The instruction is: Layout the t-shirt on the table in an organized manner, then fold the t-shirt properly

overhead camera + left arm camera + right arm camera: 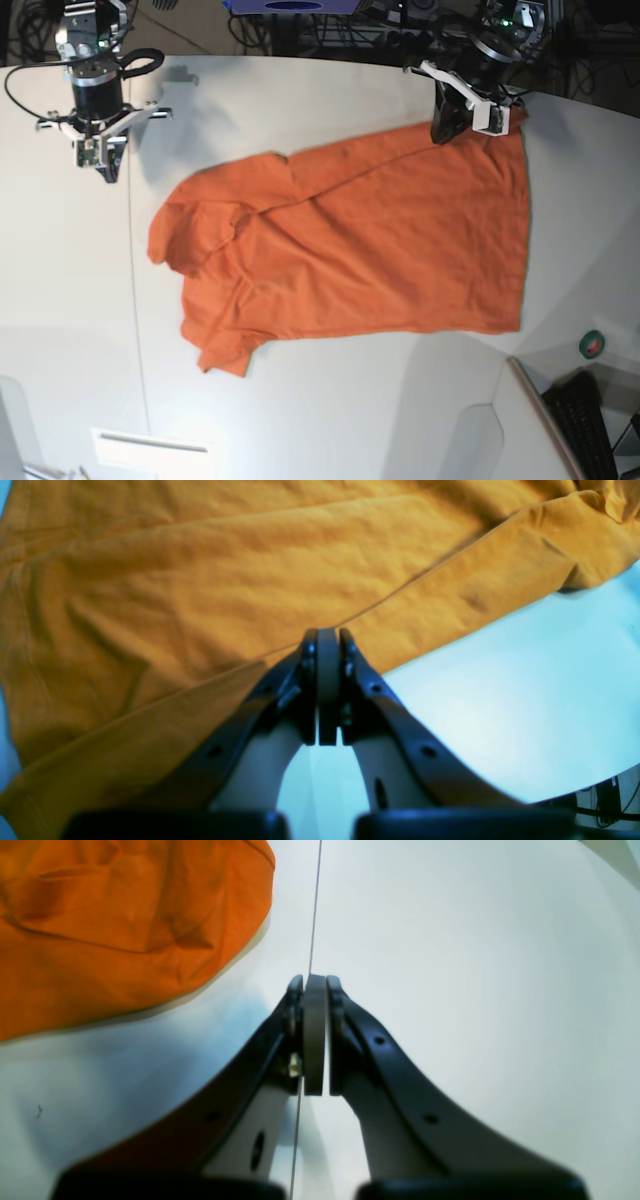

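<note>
The orange t-shirt (360, 250) lies spread on the white worktop (330, 400), body flat toward the right of the base view, sleeves and collar end bunched toward the left. I can read no print, brand or label on it; the cloth shows plain from every view.

My left claw (328, 640) has its jaws pressed together with nothing between the pads; its tips sit over the far right edge of the t-shirt, by a long fold in the cloth.

My right claw (315, 985) is also pinched closed and empty. It hangs over bare worktop beside the thin seam line (314, 910), apart from the t-shirt's crumpled sleeve end.

A roll of green tape (593, 345) sits at the right.
</note>
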`<state>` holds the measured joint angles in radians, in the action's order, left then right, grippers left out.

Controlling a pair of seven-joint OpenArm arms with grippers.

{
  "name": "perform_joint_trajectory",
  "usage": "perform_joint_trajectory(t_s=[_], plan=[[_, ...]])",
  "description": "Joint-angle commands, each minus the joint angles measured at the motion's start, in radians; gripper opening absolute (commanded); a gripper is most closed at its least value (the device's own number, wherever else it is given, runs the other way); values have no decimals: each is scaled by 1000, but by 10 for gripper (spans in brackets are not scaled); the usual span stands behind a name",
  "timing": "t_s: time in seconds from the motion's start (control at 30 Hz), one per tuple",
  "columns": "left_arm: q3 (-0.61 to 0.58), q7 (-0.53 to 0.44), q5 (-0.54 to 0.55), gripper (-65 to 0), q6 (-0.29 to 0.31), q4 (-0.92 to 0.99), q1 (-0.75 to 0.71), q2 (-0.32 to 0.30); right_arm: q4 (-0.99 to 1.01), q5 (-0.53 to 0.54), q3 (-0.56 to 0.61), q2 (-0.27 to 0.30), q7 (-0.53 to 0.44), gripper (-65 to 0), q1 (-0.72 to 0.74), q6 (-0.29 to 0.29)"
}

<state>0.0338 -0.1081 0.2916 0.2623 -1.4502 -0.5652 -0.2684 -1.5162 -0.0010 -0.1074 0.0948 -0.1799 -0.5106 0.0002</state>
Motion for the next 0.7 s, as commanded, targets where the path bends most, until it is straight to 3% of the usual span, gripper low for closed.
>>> perform_joint_trajectory(t_s=[0.0, 0.67], plan=[[4, -18, 7, -650, 1, -11, -5, -4, -16, 3, -4, 4, -28, -650, 0, -6], [4, -17, 7, -650, 1, -11, 0, -4, 6, 3, -2, 0, -25, -650, 0, -6]])
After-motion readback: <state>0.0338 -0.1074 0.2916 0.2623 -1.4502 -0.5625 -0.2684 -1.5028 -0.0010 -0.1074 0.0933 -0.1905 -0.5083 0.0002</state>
